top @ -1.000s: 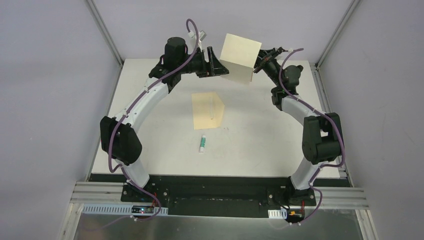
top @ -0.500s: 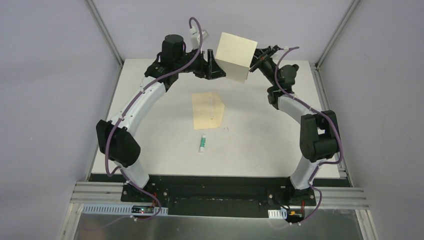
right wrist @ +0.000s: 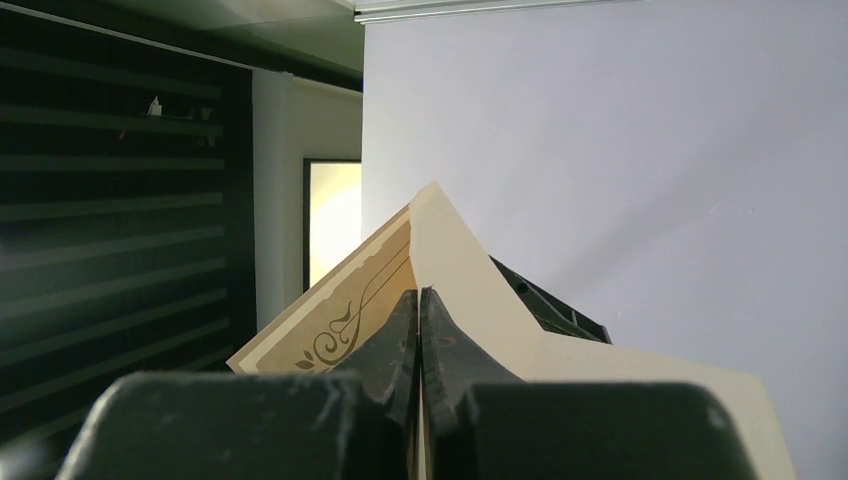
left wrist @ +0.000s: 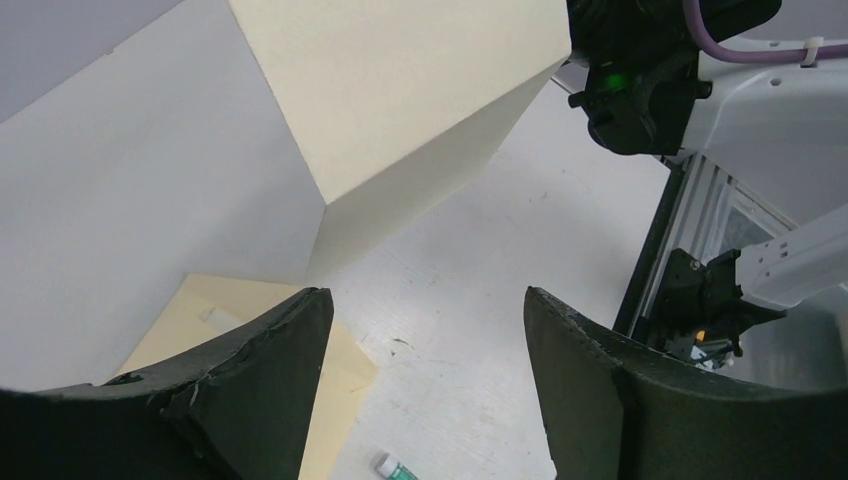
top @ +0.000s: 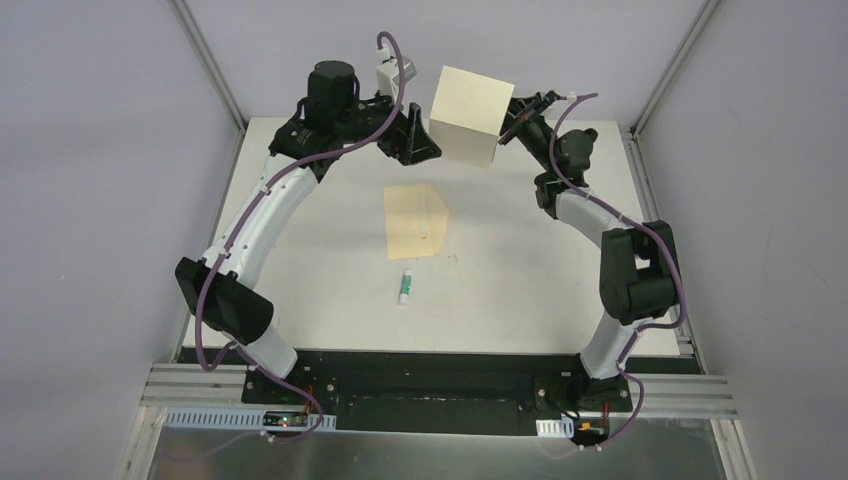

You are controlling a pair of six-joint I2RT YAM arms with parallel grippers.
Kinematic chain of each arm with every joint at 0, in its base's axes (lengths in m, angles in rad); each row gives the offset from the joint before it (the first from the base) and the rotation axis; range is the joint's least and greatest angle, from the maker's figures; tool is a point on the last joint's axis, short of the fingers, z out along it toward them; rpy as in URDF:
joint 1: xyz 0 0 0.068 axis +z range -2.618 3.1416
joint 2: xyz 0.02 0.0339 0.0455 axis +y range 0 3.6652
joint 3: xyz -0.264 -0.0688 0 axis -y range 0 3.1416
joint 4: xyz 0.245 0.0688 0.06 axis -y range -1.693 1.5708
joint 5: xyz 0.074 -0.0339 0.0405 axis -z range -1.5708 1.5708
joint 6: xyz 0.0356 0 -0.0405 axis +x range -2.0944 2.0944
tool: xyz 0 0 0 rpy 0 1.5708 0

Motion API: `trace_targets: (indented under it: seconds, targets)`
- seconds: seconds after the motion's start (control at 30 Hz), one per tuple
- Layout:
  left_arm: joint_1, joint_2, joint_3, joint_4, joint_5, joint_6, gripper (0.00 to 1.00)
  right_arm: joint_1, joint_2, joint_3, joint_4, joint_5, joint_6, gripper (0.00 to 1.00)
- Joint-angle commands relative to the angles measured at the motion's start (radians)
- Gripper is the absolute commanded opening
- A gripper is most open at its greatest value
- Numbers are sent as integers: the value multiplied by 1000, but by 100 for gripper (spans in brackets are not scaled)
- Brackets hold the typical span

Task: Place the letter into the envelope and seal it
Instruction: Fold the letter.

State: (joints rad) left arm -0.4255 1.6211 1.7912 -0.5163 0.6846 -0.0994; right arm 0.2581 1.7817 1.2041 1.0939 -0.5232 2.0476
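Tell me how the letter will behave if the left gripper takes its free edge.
The letter, pinched at one edge by the right gripper, holds its folded shape aloft without drooping, so probably stiff and light. Its fold will likely hinge if pushed.

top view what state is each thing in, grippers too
letter: folded, held in the air
envelope: flat on the table, letter not inside
white-green tube: lying on its side
left gripper: open, empty
right gripper: shut on the letter
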Motion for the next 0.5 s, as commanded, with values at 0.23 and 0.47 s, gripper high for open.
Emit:
trace_targets:
  seconds: [0.23, 0.47]
  targets:
    - [54, -28, 30, 30, 135, 90, 70, 0, -73, 15, 22, -26, 183, 0]
    - [82, 4, 40, 108, 248, 89, 70, 0, -91, 24, 1, -42, 189, 0]
